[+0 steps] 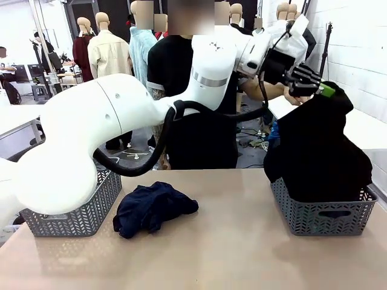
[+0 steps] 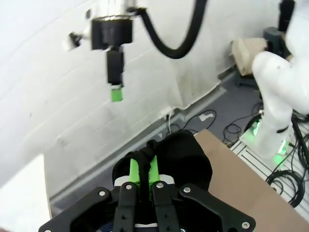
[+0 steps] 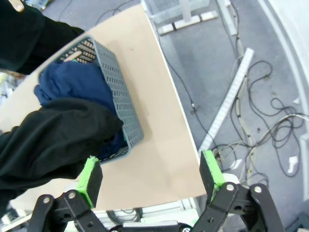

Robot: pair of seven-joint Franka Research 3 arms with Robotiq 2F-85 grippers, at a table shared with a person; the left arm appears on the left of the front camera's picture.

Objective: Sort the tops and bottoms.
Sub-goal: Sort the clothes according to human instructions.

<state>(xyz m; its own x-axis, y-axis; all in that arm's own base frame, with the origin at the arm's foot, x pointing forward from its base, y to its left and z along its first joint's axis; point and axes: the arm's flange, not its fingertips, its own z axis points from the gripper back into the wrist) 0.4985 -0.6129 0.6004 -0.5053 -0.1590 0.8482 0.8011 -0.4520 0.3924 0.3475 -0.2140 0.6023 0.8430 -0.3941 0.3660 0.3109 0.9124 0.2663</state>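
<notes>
Grasping a black garment (image 1: pixel 314 151) in the clenched left gripper (image 1: pixel 325 90), hanging into the grey basket (image 1: pixel 326 220) at the table's (image 1: pixel 242 260) right edge, with right gripper (image 3: pixel 150 169) released and navy garment (image 1: pixel 154 208) left of the table's middle.

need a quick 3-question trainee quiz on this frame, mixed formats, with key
1. True or false: the left claw is shut on the black garment, holding it up over the right basket.
2. Pick one: what lies on the table between the left basket and the right basket?
A) a navy garment
B) a white shirt
C) a grey towel
3. Fill the gap: the right claw is ____ and holds nothing.

Key: 1 true; 2 A; 3 open.
</notes>
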